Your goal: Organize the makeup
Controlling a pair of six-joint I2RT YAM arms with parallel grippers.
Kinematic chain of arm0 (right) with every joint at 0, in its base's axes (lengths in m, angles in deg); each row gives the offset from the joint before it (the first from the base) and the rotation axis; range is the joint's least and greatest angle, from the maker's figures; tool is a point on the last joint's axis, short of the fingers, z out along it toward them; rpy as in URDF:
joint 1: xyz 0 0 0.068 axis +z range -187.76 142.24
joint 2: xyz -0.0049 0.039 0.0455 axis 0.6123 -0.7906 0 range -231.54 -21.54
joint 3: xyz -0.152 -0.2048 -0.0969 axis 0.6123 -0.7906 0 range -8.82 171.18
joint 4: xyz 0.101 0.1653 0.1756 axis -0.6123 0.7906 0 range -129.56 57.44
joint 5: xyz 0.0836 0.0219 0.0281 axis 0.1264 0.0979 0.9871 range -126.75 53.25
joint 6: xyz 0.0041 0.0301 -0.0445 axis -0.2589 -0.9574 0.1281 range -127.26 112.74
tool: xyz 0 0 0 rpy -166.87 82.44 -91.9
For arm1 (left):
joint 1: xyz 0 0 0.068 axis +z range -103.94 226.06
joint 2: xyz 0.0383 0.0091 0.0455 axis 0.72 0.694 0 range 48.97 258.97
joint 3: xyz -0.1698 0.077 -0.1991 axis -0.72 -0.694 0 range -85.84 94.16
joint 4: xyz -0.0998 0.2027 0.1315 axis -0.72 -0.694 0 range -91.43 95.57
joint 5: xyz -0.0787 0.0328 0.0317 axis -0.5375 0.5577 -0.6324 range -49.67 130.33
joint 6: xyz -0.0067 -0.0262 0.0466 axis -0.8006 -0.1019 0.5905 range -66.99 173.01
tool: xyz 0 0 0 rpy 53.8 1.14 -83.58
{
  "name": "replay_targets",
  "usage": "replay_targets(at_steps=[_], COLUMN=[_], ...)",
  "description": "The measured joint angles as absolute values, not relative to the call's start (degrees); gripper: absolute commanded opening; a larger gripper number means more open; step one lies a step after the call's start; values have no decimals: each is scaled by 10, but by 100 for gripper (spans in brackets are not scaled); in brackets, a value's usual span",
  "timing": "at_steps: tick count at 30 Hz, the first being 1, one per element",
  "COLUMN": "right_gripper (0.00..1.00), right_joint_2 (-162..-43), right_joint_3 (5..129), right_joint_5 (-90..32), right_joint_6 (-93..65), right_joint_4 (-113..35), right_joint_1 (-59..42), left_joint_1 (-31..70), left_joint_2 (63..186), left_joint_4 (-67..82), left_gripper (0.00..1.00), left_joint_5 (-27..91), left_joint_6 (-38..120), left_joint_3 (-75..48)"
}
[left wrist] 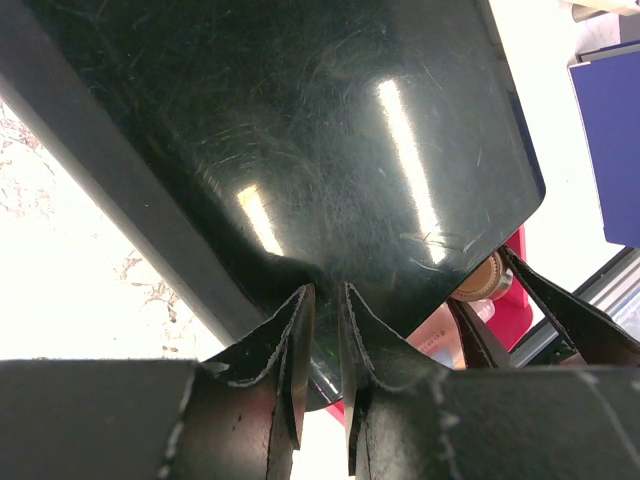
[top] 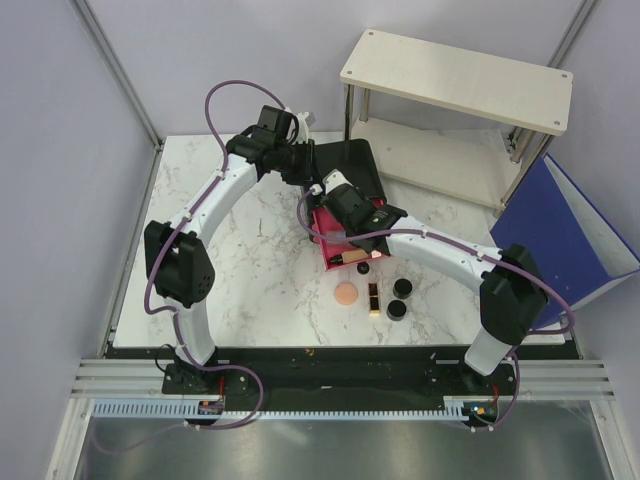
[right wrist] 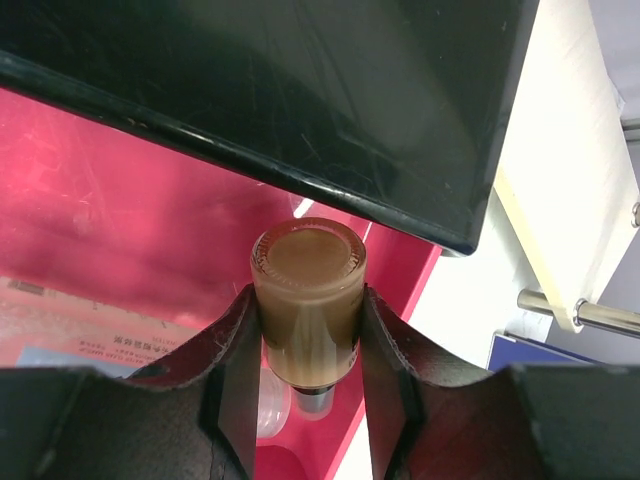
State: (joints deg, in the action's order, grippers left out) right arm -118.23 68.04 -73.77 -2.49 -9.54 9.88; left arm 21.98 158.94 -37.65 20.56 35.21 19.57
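My right gripper (right wrist: pixel 308 300) is shut on a tan bottle (right wrist: pixel 308 270), held base up and cap down over the open pink drawer (right wrist: pixel 120 200) of the black box (right wrist: pixel 300 80). A clear printed tube (right wrist: pixel 80 325) lies in that drawer. My left gripper (left wrist: pixel 322 300) is nearly closed on nothing. In the top view my left gripper (top: pixel 303 168) is at the box's left side and my right gripper (top: pixel 352 222) is over the drawer (top: pixel 328 240). A peach disc (top: pixel 345 294), a black-gold lipstick (top: pixel 373 297) and two black jars (top: pixel 402 288) (top: pixel 396 310) lie on the table.
A two-level white shelf (top: pixel 455 75) stands at the back right. A blue bin (top: pixel 575 235) leans at the right edge. The marble table (top: pixel 250 270) ends at a black strip in front of the arm bases.
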Motion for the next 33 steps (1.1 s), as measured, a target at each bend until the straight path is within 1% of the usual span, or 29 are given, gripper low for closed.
replay_targets(at_steps=[6, 8, 13, 17, 21, 27, 31, 33], right_gripper=[71, 72, 72, 71, 65, 56, 54, 55], right_joint_2=[-1182, -1181, -1178, -1153, -1095, -933, -845, -810], right_joint_3=[690, 700, 729, 739, 737, 668, 587, 534], right_joint_5=[-731, -726, -726, -731, -744, -728, -688, -651], right_joint_6=[-24, -26, -33, -50, -92, -198, -278, -314], right_joint_4=[-90, -82, -63, -48, -40, -44, -46, -49], right_joint_1=[99, 99, 101, 101, 101, 101, 101, 101], left_joint_1=[220, 220, 220, 220, 220, 220, 220, 220], left_joint_2=[1590, 1590, 1591, 1591, 1592, 1592, 1593, 1594], left_joint_4=[-377, -377, -378, -378, -379, -379, -380, -381], left_gripper=[27, 27, 27, 27, 28, 28, 29, 29], left_joint_5=[206, 206, 206, 206, 206, 206, 205, 205], left_joint_6=[352, 352, 352, 352, 352, 352, 352, 352], left_joint_3=[197, 197, 199, 199, 201, 201, 202, 204])
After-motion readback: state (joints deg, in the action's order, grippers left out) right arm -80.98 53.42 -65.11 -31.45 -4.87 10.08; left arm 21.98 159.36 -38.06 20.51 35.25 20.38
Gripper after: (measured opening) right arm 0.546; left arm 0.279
